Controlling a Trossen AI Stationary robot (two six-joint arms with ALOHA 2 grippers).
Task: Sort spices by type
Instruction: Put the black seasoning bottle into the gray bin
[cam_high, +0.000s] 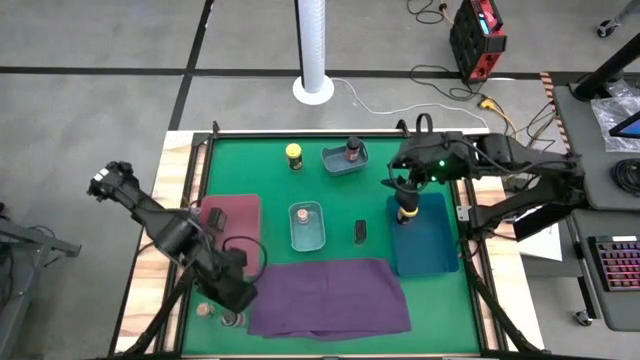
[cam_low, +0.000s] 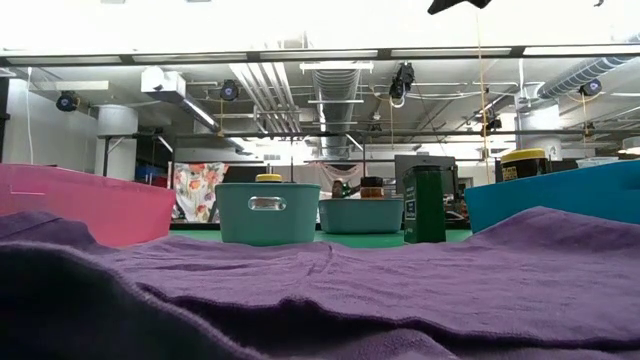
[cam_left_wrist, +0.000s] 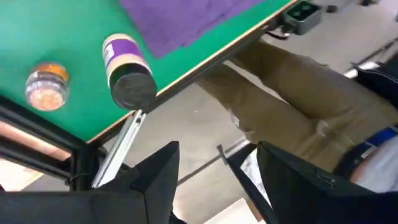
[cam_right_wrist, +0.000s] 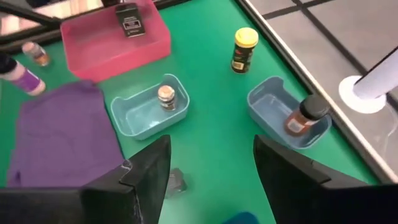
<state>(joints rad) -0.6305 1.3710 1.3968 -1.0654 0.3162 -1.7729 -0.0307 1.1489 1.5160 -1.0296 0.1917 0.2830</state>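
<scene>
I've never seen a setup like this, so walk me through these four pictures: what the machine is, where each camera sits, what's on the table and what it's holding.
It is a robot with two dark arms at a green table, each ending in a two-finger gripper.

One picture looks straight down from above. One sits at table height, looking across the purple cloth. The other two come from cameras on the arms' wrists.

On the table: a pink tray holding a dark tin, two small light-blue bins each with one jar, a big blue bin, a yellow-lidded jar, another dark tin, and two jars near the front left edge.

The left gripper is open over the table's front edge, holding nothing. The right gripper is above a yellow-lidded jar at the big blue bin; whether it grips that jar is unclear.
</scene>
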